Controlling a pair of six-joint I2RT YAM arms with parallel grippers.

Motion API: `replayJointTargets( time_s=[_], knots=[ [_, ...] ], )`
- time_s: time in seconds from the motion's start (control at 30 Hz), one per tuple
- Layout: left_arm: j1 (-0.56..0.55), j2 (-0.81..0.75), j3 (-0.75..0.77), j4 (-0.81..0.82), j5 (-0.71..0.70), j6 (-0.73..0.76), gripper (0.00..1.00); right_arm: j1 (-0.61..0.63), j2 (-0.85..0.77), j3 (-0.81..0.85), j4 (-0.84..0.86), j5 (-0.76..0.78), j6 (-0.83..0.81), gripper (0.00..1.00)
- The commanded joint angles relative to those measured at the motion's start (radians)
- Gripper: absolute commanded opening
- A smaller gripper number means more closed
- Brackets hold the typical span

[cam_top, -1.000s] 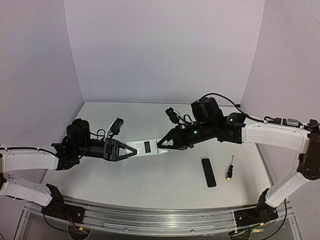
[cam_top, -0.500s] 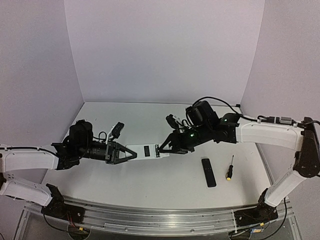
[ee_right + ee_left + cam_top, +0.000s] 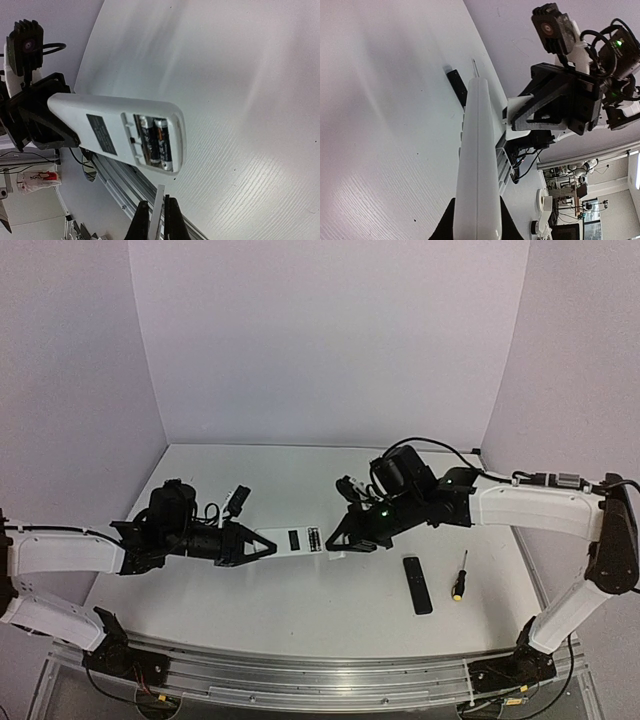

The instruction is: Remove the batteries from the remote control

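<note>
Nearest the arm bases, a flat black piece (image 3: pixel 417 584) and a screwdriver (image 3: pixel 459 577) lie side by side, apart, on the right of the surface (image 3: pixel 300 610).

Farther in, the left fingers (image 3: pixel 255 543) are closed on one end of a white remote (image 3: pixel 293 539) and hold it lengthwise off the surface, its free end toward the right arm. In the left wrist view the two dark fingers (image 3: pixel 445 229) flank the near end of the remote (image 3: pixel 476 165).

The right fingers (image 3: pixel 338 536) sit at the remote's free end. They are pinched tight on a thin white plate (image 3: pixel 158 210), seen edge-on between them in the right wrist view.

The batteries (image 3: pixel 155 140) are in the remote's uncovered compartment at that free end: two dark cells side by side, crosswise. They lie just beyond the tips of the right fingers (image 3: pixel 172 222), near them but not touching, and at the opposite end of the remote from the left fingers.
</note>
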Motion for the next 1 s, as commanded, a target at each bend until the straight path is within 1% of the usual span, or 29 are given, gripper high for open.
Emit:
replayJointTargets(
  time_s=[0.0,0.1,0.23,0.4,0.53,0.73,0.8,0.87,0.9,0.97],
  knots=[
    [0.004,0.074,0.030,0.013,-0.029,0.033,0.00,-0.025,-0.071,-0.068,-0.022,0.015,0.017,0.01],
    [0.008,0.144,0.056,0.002,-0.005,0.048,0.00,-0.070,-0.067,-0.130,-0.021,-0.002,0.051,0.01],
    [0.015,0.215,0.087,-0.012,0.039,0.050,0.00,-0.117,-0.021,-0.180,-0.018,0.015,0.046,0.02],
    [0.031,0.288,0.122,-0.028,0.123,0.061,0.00,-0.135,0.090,-0.173,0.006,0.002,0.030,0.02],
    [0.045,0.350,0.150,-0.045,0.190,0.073,0.00,-0.147,0.171,-0.176,0.061,-0.020,0.043,0.02],
    [0.069,0.415,0.209,-0.157,0.233,0.106,0.01,-0.178,0.228,-0.231,0.130,-0.035,0.065,0.04],
    [0.074,0.432,0.229,-0.196,0.236,0.118,0.03,-0.196,0.242,-0.260,0.161,-0.050,0.078,0.05],
    [0.077,0.446,0.245,-0.223,0.238,0.127,0.08,-0.211,0.243,-0.295,0.195,-0.079,0.097,0.08],
    [0.078,0.455,0.251,-0.238,0.240,0.135,0.12,-0.216,0.235,-0.312,0.202,-0.078,0.100,0.09],
    [0.086,0.466,0.267,-0.289,0.221,0.150,0.17,-0.226,0.217,-0.337,0.204,-0.070,0.100,0.13]
  ],
)
